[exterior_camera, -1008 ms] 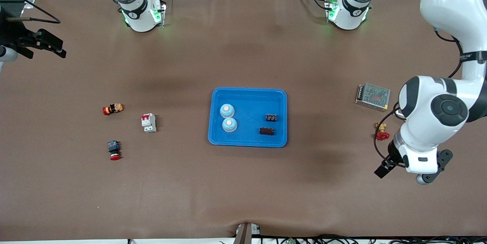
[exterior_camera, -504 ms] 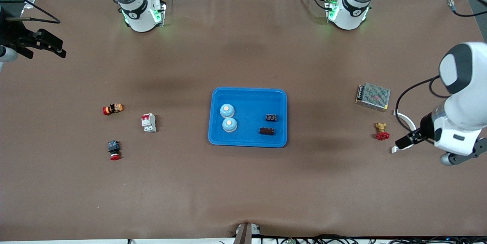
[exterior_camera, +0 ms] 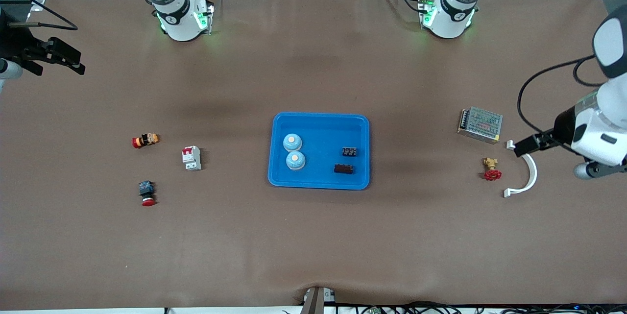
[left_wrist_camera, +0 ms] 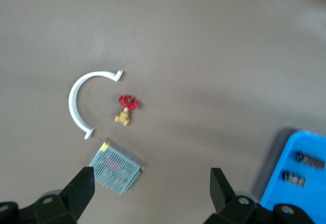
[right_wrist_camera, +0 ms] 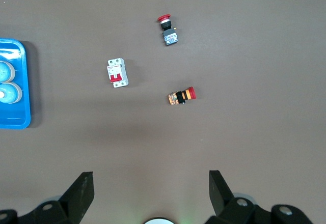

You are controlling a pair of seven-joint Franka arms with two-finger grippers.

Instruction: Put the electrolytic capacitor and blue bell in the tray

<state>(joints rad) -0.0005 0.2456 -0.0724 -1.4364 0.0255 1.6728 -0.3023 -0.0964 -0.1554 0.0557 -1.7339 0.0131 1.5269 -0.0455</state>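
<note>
The bright blue tray point(exterior_camera: 318, 120) lies mid-table. In it rest two pale blue bells point(exterior_camera: 292, 142) point(exterior_camera: 295, 160), side by side toward the right arm's end, and two small dark capacitors point(exterior_camera: 349, 151) point(exterior_camera: 344, 169) toward the left arm's end. My left gripper point(exterior_camera: 521, 146) hangs open and empty over the table at the left arm's end, above a white curved clip point(exterior_camera: 531, 172). Its wrist view shows the tray point(left_wrist_camera: 305, 140) and capacitors point(left_wrist_camera: 294, 178) off to one side of the open gripper point(left_wrist_camera: 152, 191). My right gripper point(exterior_camera: 68, 59) waits open at the right arm's end, also empty point(right_wrist_camera: 150, 191).
At the left arm's end lie a metal mesh power supply point(exterior_camera: 480, 124) and a red-handled brass valve point(exterior_camera: 491, 170). At the right arm's end lie a white breaker point(exterior_camera: 191, 158), an orange-and-red button point(exterior_camera: 145, 140) and a red push button point(exterior_camera: 147, 193).
The left arm has risen and swung back toward the left arm's end, uncovering the white curved clip. The right arm and everything in the tray have stayed put.
</note>
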